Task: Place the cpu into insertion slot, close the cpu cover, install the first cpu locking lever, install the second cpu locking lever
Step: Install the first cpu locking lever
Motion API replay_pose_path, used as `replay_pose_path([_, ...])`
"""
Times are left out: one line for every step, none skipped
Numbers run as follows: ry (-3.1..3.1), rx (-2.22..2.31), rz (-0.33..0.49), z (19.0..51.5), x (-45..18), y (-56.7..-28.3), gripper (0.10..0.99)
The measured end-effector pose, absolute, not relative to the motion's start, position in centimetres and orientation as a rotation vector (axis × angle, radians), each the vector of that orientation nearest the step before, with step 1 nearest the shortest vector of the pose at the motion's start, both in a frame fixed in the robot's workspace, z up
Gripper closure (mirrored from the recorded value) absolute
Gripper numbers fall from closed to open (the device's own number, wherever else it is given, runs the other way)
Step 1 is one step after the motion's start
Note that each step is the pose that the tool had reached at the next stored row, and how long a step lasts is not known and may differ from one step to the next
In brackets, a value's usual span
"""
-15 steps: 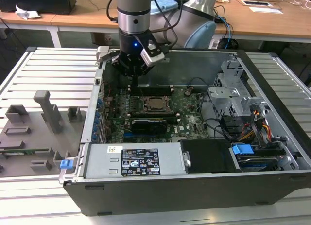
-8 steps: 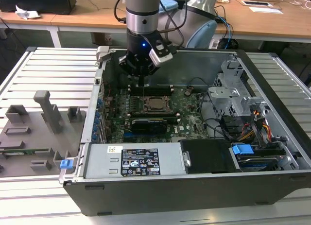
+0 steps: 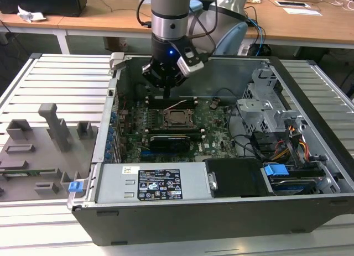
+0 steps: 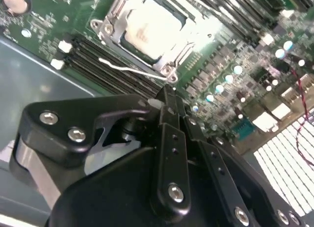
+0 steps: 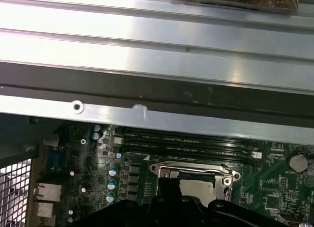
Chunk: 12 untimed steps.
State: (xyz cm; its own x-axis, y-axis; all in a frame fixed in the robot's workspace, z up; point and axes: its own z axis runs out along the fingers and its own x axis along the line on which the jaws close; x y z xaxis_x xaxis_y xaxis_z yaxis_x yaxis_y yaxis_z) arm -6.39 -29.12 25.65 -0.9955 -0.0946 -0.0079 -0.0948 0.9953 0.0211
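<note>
**Exterior view.** The arm reaches down into an open case [image 3: 110, 209] that lies on the slatted table [image 3: 55, 79]. The pincer [image 3: 167, 94] hangs with its tips pressed together and nothing between them. It is just above the green board [image 3: 215, 126], near the far edge of the cpu [image 3: 178, 118].

**Second wrist view.** The cpu [image 4: 152, 28] is seated in the slot [image 4: 182, 49], its pale metal top showing through the square opening of the cover [image 4: 114, 22], which appears lowered onto it. A thin bright lever [image 4: 130, 69] runs along the socket's near side, slightly apart from it and, by the look of it, unlatched. The pincer [image 4: 167, 97] points at the socket corner where that lever ends, near it but not visibly touching.

**First wrist view.** The pincer [image 5: 169, 185] overlaps the near edge of the cover [image 5: 194, 167]; the cpu [image 5: 198, 188] lies framed inside it.

**Reading.** Seating and covering look done, and the first lever is the step in hand. That step calls for the closed tips to bear on the wire, press it down and carry it sideways under its catch.
</note>
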Motion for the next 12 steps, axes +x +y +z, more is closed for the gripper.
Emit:
replay_pose_path([3.131, -0.149, 0.034, 25.6, -6.2, -29.1, 0.980])
replay_pose_path([3.131, -0.149, 0.034, 25.6, -6.0, -29.1, 0.980])
replay_pose_path([3.131, -0.149, 0.039, 25.5, -5.9, -29.1, 0.980])
replay_pose_path([3.130, -0.149, 0.050, 25.5, -5.9, -29.1, 0.980])
replay_pose_path([3.130, -0.148, 0.067, 25.4, -5.8, -29.1, 0.980])
replay_pose_path([3.129, -0.148, 0.079, 25.4, -5.8, -29.1, 0.980])
replay_pose_path([3.128, -0.148, 0.093, 25.2, -5.6, -29.1, 0.980])
replay_pose_path([3.128, -0.149, 0.093, 25.1, -5.3, -29.1, 0.980])
replay_pose_path([3.128, -0.153, 0.093, 25.0, -5.1, -29.1, 0.980])
replay_pose_path([3.128, -0.156, 0.093, 24.9, -5.0, -29.1, 0.980])
replay_pose_path([3.128, -0.157, 0.093, 24.9, -4.9, -29.1, 0.980])
replay_pose_path([3.128, -0.157, 0.093, 24.8, -4.8, -29.0, 0.980])
